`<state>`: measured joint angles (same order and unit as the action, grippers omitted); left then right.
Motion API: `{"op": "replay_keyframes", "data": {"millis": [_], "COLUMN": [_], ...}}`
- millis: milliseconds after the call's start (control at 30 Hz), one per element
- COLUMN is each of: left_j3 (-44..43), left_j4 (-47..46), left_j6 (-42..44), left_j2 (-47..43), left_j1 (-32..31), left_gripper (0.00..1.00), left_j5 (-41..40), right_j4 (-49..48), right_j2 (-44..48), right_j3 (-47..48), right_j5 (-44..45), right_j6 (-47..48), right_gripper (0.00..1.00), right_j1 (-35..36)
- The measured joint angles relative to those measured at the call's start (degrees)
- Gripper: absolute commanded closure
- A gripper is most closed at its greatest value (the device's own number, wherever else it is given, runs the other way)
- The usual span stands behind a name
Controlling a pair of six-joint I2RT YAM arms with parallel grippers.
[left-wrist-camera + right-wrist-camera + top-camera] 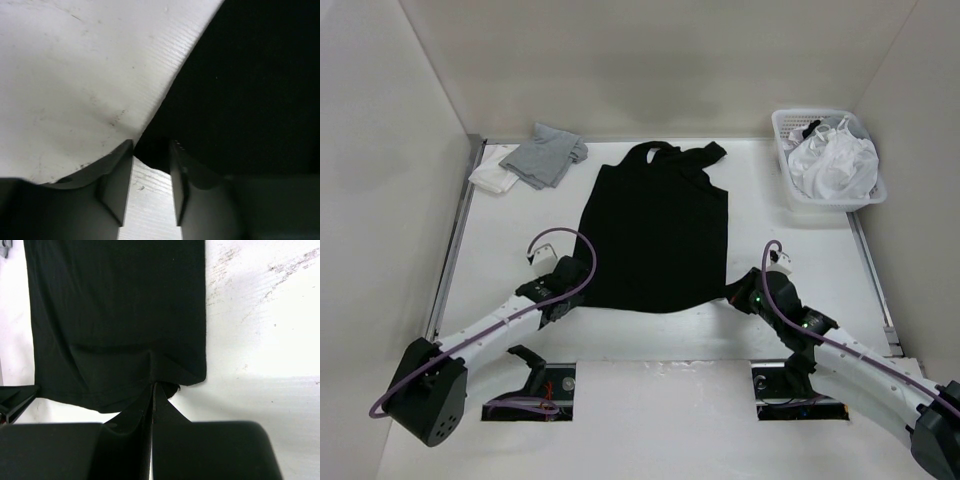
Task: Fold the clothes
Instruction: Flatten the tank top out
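The clothes, one black T-shirt (655,230), lie flat in the middle of the white table, neck end at the far side. My left gripper (572,290) rests at the shirt's near left corner. In the left wrist view its jaws stand apart (151,150), with the corner of black cloth (250,90) lying between the fingertips and bare table showing in the gap behind. My right gripper (740,297) sits at the near right corner. In the right wrist view it is shut (153,387) on the hem of the shirt (115,315), which puckers toward the fingers.
A grey garment (548,153) lies folded at the far left, with a white one (492,178) beside it. At the far right stands a white basket (830,203) holding white garments (835,160). Pale walls enclose the table on three sides.
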<state>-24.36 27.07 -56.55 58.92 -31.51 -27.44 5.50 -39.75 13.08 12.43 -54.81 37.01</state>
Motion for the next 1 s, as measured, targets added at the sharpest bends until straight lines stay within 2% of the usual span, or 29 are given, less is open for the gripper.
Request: {"op": "replay_keyframes", "data": {"millis": [133, 200, 333, 467, 533, 633, 767, 1000], "left_j3": [0.0, 0.0, 0.0, -1.2, -5.5, -16.5, -32.4, -52.5], "left_j4": [-0.7, -1.1, -1.1, 1.9, 5.2, 7.9, 7.0, 0.1], "left_j6": [0.2, 0.2, 0.7, 2.3, 3.5, 6.0, 9.9, 15.5], "left_j2": [0.6, 0.6, -0.2, -9.3, -15.2, -21.4, -25.2, -24.0], "left_j1": [0.2, 0.7, 1.5, 1.4, 1.1, 0.4, -0.7, -2.1], "left_gripper": [0.81, 0.92, 0.97, 0.99, 0.99, 0.99, 0.99, 0.98], "left_j5": [1.2, 1.5, 2.3, 3.4, 3.2, 1.9, -0.4, -1.4], "right_j4": [0.0, 0.0, 0.2, 3.3, 6.6, 11.8, 16.5, 21.6], "right_j2": [0.1, 0.4, 0.9, 3.0, 4.9, 7.6, 8.6, 1.1], "right_j3": [0.0, 0.0, 0.1, 2.7, 6.7, 16.3, 35.7, 75.2], "right_j5": [0.0, 0.0, 0.0, 0.0, 0.1, 1.4, 6.1, 15.1], "right_j6": [0.0, 0.0, 0.0, 1.5, 3.0, 6.0, 11.4, 22.3], "right_gripper": [1.0, 1.0, 1.0, 1.0, 1.0, 1.0, 1.0, 1.0], "right_j1": [0.0, 0.0, 0.0, -0.1, -0.2, -0.2, 1.7, 13.0]}}
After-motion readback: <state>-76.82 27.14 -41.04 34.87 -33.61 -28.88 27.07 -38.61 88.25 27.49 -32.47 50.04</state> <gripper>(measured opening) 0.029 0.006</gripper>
